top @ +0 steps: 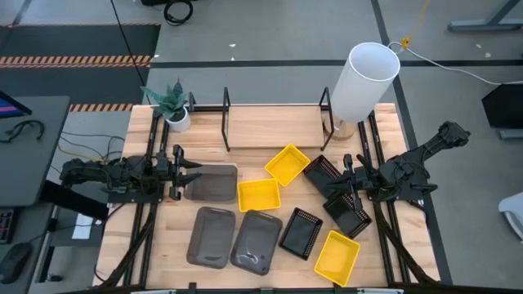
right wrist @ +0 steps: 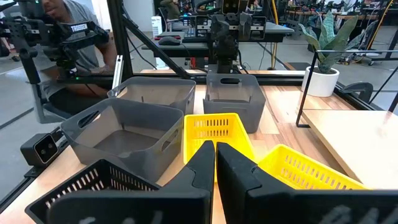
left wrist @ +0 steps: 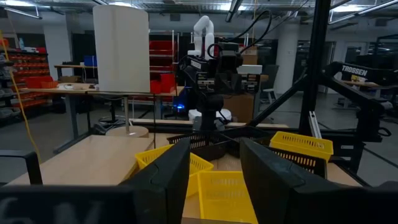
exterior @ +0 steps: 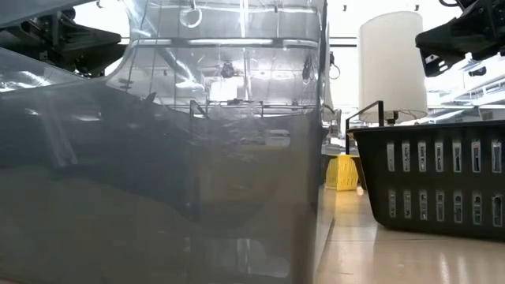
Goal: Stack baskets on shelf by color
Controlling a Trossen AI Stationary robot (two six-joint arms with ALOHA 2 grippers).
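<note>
1. Locate the shelf (top: 274, 126): the long light-wood board framed by thin black rods runs along the far edge of the table (top: 163, 237). No basket rests on it.
2. Locate the yellow baskets: one (top: 287, 164) sits just near of the shelf at centre, a second (top: 258, 194) touches its near-left corner, and a third (top: 337, 256) lies at the near right.
3. Locate the grey baskets: one (top: 210, 183) sits at centre left, directly in front of the left tool, and two, (top: 210, 237) and (top: 257, 240), lie side by side at the near centre.
4. Locate the black perforated baskets: one (top: 301, 233) lies between the grey pair and the near-right yellow basket; two more, (top: 323, 173) and (top: 350, 214), lie under and beside the right tool.
5. Check the left tool (top: 181, 172): it hovers at the left edge of the centre-left grey basket, fingers (left wrist: 168, 180) parted, gripping nothing.
6. Check the right tool (top: 349, 181): it hovers over the black baskets on the right, fingers (right wrist: 202, 165) pressed together, with nothing between them.
7. Note the tall white cylinder (top: 364, 80) at the far right and the potted plant (top: 173, 104) at the far left.
</note>
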